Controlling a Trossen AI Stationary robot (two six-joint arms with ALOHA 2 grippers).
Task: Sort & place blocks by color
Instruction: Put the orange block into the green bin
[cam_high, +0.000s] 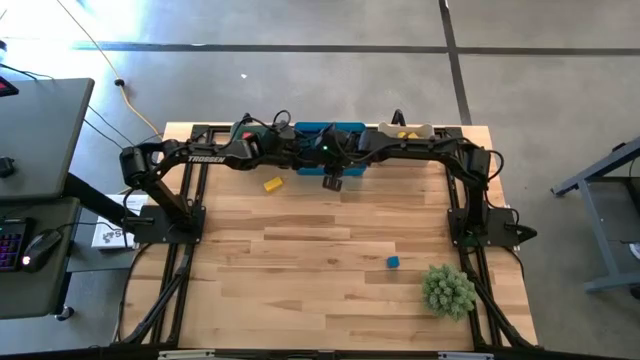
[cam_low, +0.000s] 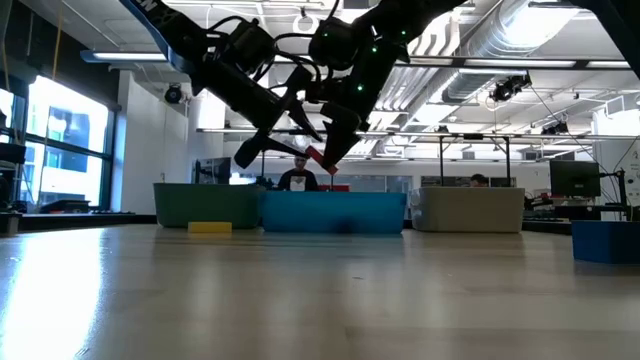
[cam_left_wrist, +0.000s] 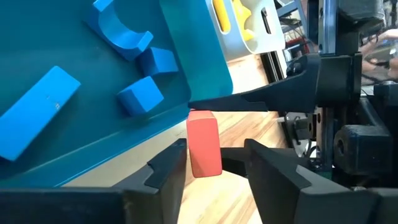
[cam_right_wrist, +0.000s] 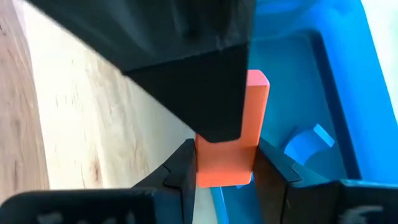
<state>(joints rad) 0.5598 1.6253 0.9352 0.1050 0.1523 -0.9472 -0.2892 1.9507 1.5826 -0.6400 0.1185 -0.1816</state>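
A red block (cam_right_wrist: 233, 134) is held aloft near the tabletop's far edge, just beside the blue bin (cam_high: 330, 131), clamped in the right end effector (cam_right_wrist: 225, 171). The left end effector (cam_left_wrist: 214, 163) is set around the same block, partly open, its fingers apart from it. For a clean handover, the left grip should be made firm before release. Open tabletop (cam_high: 300, 260) lies nearer; a yellow block (cam_high: 272, 184) and a blue block (cam_high: 393, 262) are left unsorted.

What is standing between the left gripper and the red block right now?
Nothing visible. The red block, clamped by the right gripper, sits between the open fingers of the left gripper, beside the blue bin.
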